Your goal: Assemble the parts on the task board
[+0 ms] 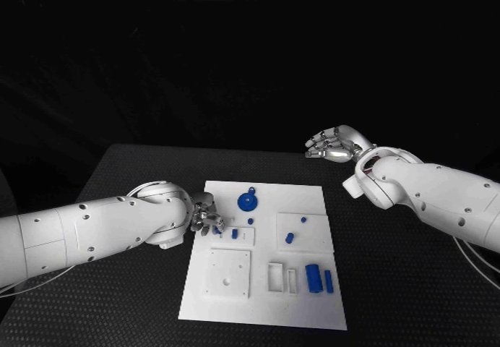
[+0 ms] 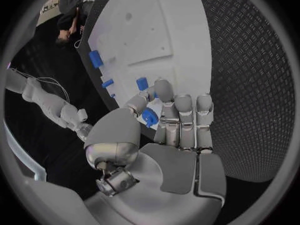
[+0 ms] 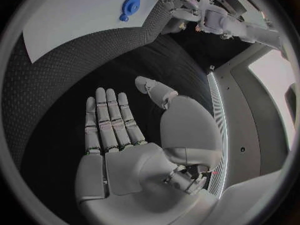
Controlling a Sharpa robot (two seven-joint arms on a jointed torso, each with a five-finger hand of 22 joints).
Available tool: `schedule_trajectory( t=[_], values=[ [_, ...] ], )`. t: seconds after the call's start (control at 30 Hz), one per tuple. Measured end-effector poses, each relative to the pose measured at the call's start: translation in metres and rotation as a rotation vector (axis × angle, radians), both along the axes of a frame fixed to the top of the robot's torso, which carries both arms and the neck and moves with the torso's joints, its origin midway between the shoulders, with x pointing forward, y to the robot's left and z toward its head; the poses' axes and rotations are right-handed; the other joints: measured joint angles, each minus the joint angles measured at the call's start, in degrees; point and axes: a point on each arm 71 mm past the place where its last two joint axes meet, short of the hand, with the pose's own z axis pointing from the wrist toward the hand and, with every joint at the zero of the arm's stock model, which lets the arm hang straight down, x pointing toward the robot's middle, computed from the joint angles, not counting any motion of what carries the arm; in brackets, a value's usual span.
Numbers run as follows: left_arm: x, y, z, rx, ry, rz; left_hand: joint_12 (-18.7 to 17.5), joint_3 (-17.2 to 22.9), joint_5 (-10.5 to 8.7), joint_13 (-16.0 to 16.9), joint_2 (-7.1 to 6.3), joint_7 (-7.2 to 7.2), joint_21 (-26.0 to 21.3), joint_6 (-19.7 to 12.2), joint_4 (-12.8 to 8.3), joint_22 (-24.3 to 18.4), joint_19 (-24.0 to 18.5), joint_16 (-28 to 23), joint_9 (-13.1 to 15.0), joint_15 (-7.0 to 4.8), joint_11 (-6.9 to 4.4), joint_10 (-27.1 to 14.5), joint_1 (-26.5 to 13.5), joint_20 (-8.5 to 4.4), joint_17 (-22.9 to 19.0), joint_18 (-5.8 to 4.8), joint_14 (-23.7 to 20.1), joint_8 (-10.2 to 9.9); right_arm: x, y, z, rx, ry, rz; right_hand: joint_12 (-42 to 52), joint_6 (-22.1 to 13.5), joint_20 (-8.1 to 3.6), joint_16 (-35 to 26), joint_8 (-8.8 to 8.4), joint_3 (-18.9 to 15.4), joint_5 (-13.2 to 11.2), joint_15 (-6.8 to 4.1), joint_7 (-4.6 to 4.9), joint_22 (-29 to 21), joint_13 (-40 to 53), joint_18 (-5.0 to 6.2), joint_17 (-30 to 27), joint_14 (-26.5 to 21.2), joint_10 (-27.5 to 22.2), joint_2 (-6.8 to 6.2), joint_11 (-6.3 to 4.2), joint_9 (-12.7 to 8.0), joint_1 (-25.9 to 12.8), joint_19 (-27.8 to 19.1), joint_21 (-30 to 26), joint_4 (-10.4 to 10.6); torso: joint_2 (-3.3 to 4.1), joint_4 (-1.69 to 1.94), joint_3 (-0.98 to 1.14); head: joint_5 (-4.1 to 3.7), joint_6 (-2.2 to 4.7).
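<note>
Two blue cylinders (image 1: pixel 319 278) lie side by side near the close edge of the task board (image 1: pixel 313 311), at about 5 o'clock on it. Just beside them, toward 9 o'clock, sit a narrow white slot piece (image 1: pixel 276 277) and a square white block (image 1: pixel 228 273). At 12 o'clock on the board rests a round blue wheel part (image 1: pixel 248 201). Over by 9 o'clock, the left hand (image 1: pixel 204 217) reaches onto the board's edge and pinches a small blue part (image 2: pixel 149 117) between its thumb and a finger. More small blue pegs (image 1: pixel 290 236) stand in the middle. Far off at 2 o'clock, well apart from the board, the right hand (image 1: pixel 334 142) hovers over the black table (image 1: pixel 417 289) with fingers slightly bent and close together, holding nothing
</note>
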Motion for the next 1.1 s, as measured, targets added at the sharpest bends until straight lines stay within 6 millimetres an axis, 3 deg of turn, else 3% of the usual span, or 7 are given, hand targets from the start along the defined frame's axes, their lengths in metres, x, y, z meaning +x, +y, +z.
schedule_trajectory(
  t=[0.27,1.1],
  values=[
    [-0.0013,-0.0040,-0.0037,0.006,0.003,-0.009,0.0,0.0,-0.05,0.0,0.26,-0.08,0.0,-0.1,0.0,0.0,0.0,0.0,0.0,-0.07,-0.09,-0.1,-0.2,0.00,0.0,0.00,0.1,0.0,-0.0004,0.0009,0.0001,0.008,0.002,0.002,-0.2,0.0,0.00,-0.2,0.00,-0.2,0.3,0.21,-0.01,0.1,-0.2,0.00,-0.2,0.2,0.2,0.00,0.20,-0.1,0.0,0.0,-0.2,0.2,0.00,-0.02,-0.11,-0.20,-0.14],
    [-0.0017,-0.0056,-0.0041,0.021,0.013,-0.029,0.2,-0.1,-0.28,0.1,0.29,-0.11,0.3,0.2,-0.1,0.0,0.0,0.2,0.0,-0.10,-0.07,-0.1,-0.2,0.00,0.0,0.00,0.1,0.0,-0.0009,0.0006,-0.0004,0.010,0.008,0.006,-0.9,-0.2,-0.01,-0.4,0.00,-0.5,0.5,0.20,0.16,0.3,-0.3,0.01,-0.5,0.2,0.2,0.00,0.20,-0.2,0.0,0.0,-0.7,0.2,-0.04,0.09,-0.12,-0.37,-0.53]
  ],
)
